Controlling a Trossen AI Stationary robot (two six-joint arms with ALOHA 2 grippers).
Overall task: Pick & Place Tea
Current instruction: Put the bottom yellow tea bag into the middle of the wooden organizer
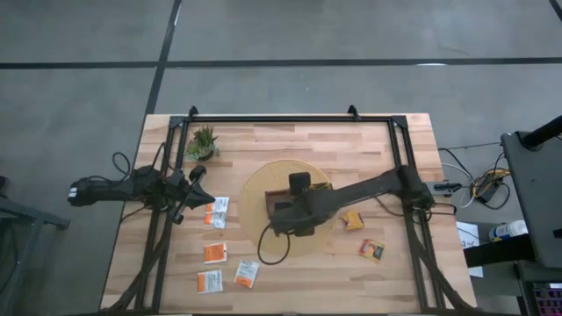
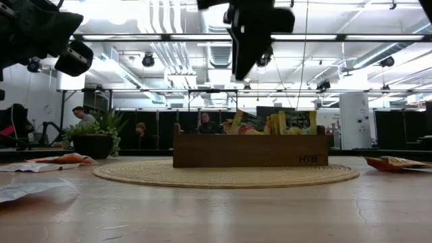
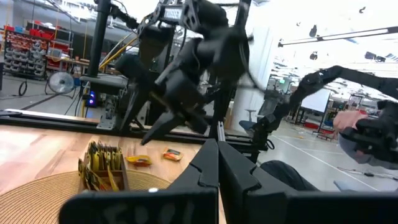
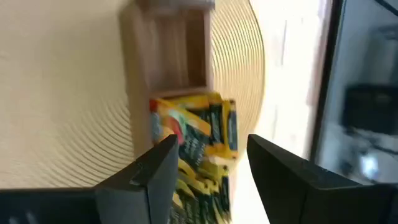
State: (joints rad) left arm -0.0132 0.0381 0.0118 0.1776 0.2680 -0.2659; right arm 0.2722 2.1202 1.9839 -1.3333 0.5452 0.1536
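Tea sachets, yellow and dark, stand upright and packed together in one compartment of the dark wooden tray; the next compartment of the tray, seen in the right wrist view, holds nothing visible. In the low view the sachet tops rise above the tray wall. The tray stands on a round woven mat near the middle of the worktop.

Loose sachets lie flat on the worktop on both sides of the tray. To the left of the tray, 5 white-and-orange sachets: 2 just beside the mat edge, 1 nearer the front edge, and 2 more nearest that edge. To the right of the tray, 1 yellow sachet near the mat and 1 orange one farther off.

The right pincer hangs directly above the tray, its 2 fingers apart, with the packed sachets seen between them and nothing clamped. The left pincer waits to the left of the tray, above the worktop and beside a small spiky potted plant; its fingers are pressed together and hold nothing.

People sit in the room behind the tray, seen in the low view.
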